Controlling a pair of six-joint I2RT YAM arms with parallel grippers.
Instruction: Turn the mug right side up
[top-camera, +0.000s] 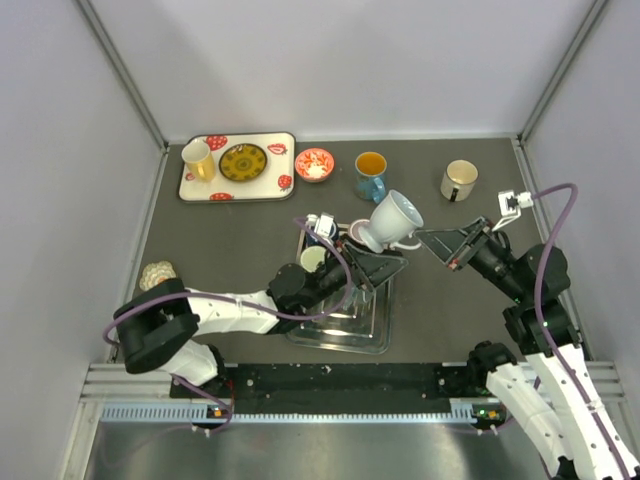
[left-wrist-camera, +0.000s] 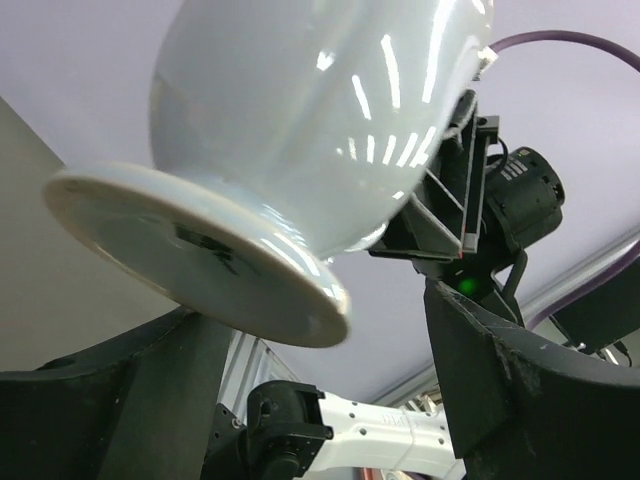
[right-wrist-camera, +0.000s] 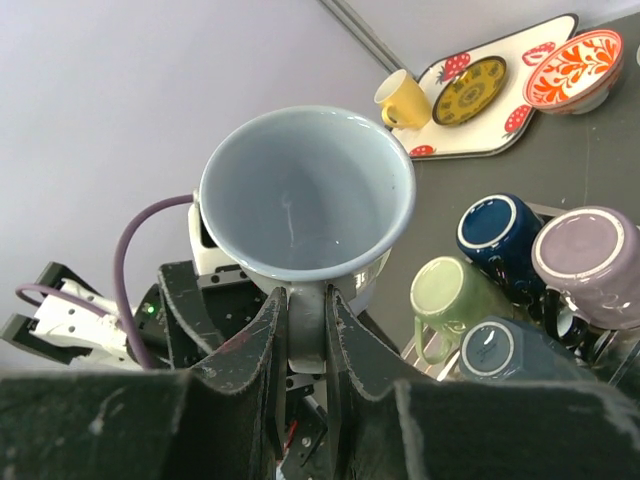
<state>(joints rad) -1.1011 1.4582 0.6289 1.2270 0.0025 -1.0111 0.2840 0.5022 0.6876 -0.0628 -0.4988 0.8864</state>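
The mug (top-camera: 393, 222) is up in the air over the middle of the counter (top-camera: 450, 300). It is pale and shiny, with a wide round foot. It is tipped on a slant: its open mouth points up and toward the right arm, and its foot points down and to the left. The inside looks empty in the right wrist view.

The right claw (top-camera: 424, 237) has the mug. Its two fingers (right-wrist-camera: 250, 350) are pressed tight on the handle (right-wrist-camera: 305, 320), just under the rim.

The left claw (top-camera: 378, 262) sits right below the foot. It is wide open and has nothing in it. In the left wrist view its fingers (left-wrist-camera: 150, 400) stand on each side, with the foot above the gap. I cannot tell if the foot touches them.

Under the mug and the left claw is a clear rack (top-camera: 340, 335). Four cups sit in it bottom up, close together: a dark blue cup (right-wrist-camera: 498, 232), a purple cup (right-wrist-camera: 588, 262), a green cup (right-wrist-camera: 452, 292) and a grey cup (right-wrist-camera: 505, 348).

At the far left is a tray (top-camera: 205, 190) with red berries on it. A yellow cup (top-camera: 198, 160) and a plate (top-camera: 243, 162) sit on it. Just beside the tray is a red bowl (top-camera: 314, 164). Next comes a blue cup (top-camera: 371, 175), orange inside, then a cream cup (top-camera: 459, 180) farther right. Both stand upright.
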